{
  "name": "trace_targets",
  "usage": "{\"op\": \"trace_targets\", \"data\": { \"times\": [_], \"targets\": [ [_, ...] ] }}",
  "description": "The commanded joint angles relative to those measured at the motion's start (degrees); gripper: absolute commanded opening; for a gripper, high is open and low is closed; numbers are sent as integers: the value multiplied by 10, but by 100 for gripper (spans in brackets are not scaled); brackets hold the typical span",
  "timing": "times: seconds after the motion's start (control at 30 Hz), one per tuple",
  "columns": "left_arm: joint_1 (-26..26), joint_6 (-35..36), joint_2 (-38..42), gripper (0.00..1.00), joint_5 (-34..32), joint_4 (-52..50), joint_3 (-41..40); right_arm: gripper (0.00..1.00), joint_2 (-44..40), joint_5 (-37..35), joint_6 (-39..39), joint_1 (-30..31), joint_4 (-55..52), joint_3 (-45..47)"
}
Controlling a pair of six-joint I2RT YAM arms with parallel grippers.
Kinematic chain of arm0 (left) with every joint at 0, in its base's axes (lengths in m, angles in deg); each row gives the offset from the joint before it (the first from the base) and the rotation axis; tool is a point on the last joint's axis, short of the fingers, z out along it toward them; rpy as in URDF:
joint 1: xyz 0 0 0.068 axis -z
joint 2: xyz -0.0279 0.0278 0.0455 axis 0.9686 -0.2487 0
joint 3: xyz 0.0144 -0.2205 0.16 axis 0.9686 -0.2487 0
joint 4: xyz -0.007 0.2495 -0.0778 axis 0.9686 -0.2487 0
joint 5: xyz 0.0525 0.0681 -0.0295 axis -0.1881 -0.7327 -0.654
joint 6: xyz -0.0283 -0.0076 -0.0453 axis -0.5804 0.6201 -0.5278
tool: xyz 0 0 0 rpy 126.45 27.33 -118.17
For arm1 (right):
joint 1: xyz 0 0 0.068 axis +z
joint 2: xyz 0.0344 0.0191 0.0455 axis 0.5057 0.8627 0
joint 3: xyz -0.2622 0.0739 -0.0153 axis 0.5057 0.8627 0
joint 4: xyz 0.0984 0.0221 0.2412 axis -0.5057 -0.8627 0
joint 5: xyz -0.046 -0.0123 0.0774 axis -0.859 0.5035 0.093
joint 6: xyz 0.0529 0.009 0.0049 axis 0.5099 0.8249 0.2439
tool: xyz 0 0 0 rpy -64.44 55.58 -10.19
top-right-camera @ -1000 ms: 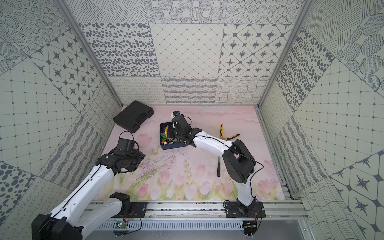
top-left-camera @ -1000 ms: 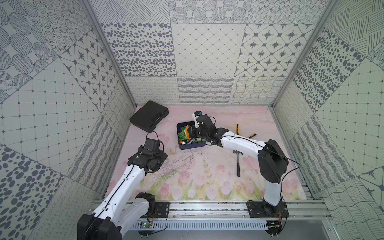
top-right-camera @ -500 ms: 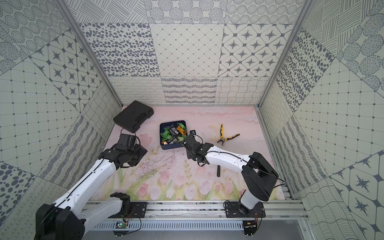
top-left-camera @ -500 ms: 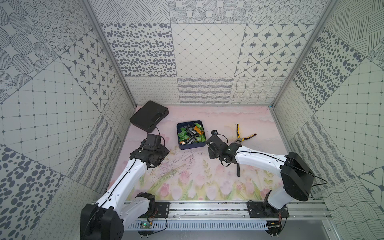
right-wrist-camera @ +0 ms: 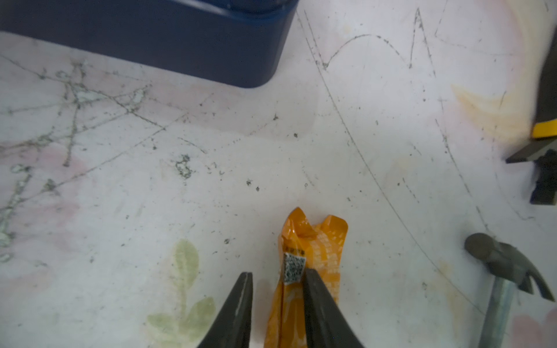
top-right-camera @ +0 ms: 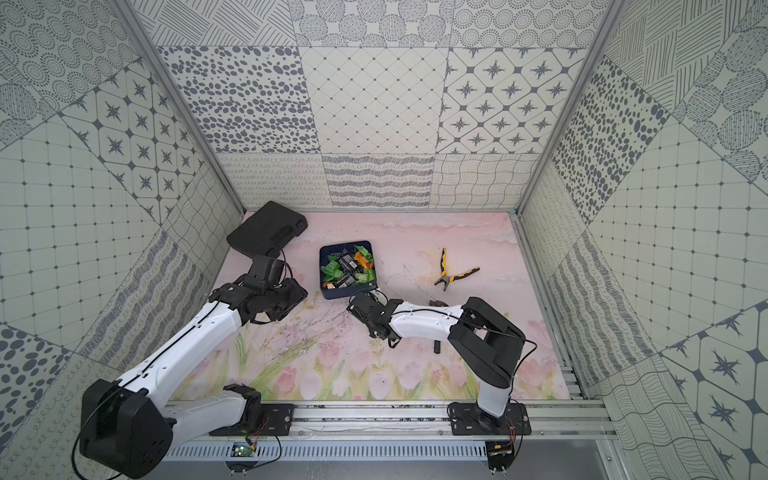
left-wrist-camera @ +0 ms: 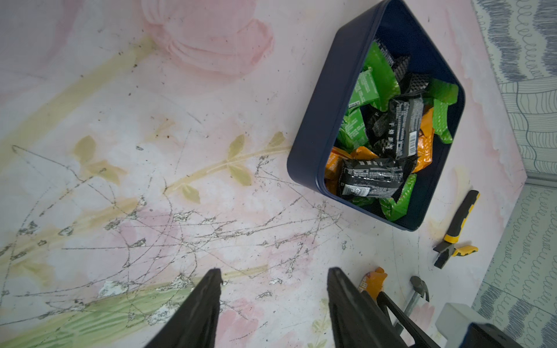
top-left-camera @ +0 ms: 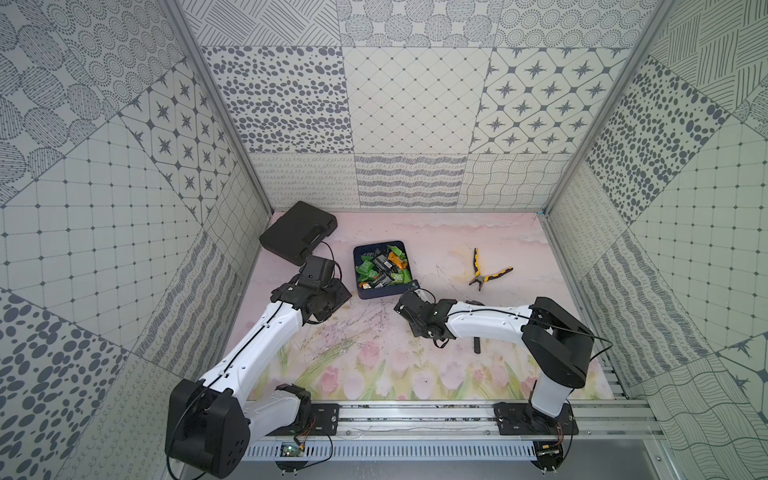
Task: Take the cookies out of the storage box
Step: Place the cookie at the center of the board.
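The storage box point(top-left-camera: 380, 296) point(top-right-camera: 345, 293), a dark navy tin, stands mid-table in both top views, with green, orange and black cookies point(top-left-camera: 380, 268) point(left-wrist-camera: 388, 126) heaped inside. One orange cookie packet point(right-wrist-camera: 319, 250) point(left-wrist-camera: 373, 278) lies on the mat just in front of the box's near right corner point(right-wrist-camera: 180, 39). My right gripper point(right-wrist-camera: 278, 272) point(top-left-camera: 409, 303) is low over it, jaws apart; the packet lies between them, against one finger. My left gripper point(left-wrist-camera: 275, 270) point(top-left-camera: 337, 297) hovers open and empty over bare mat, left of the box.
A black plastic case point(top-left-camera: 297, 230) sits at the back left by the wall. Yellow-handled pliers point(top-left-camera: 484, 274) point(right-wrist-camera: 545, 144) lie right of the box. A hammer point(right-wrist-camera: 506, 265) point(top-left-camera: 476, 338) lies under my right forearm, close to the orange packet.
My right gripper came out of the box, moved forward and down to the mat, and opened off the orange packet. My left gripper shifted closer to the box.
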Motion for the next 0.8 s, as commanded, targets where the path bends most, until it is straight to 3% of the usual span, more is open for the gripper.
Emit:
{"op": "trace_targets", "data": {
  "times": [0.0, 0.37, 0.77],
  "targets": [
    [9, 37, -23, 61, 10, 23, 28, 43, -46, 47, 14, 0, 28, -6],
    [52, 62, -144, 64, 6, 37, 136, 47, -158, 181, 89, -109, 51, 27],
    [99, 63, -331, 73, -46, 14, 310, 48, -218, 146, 127, -131, 52, 84]
  ]
}}
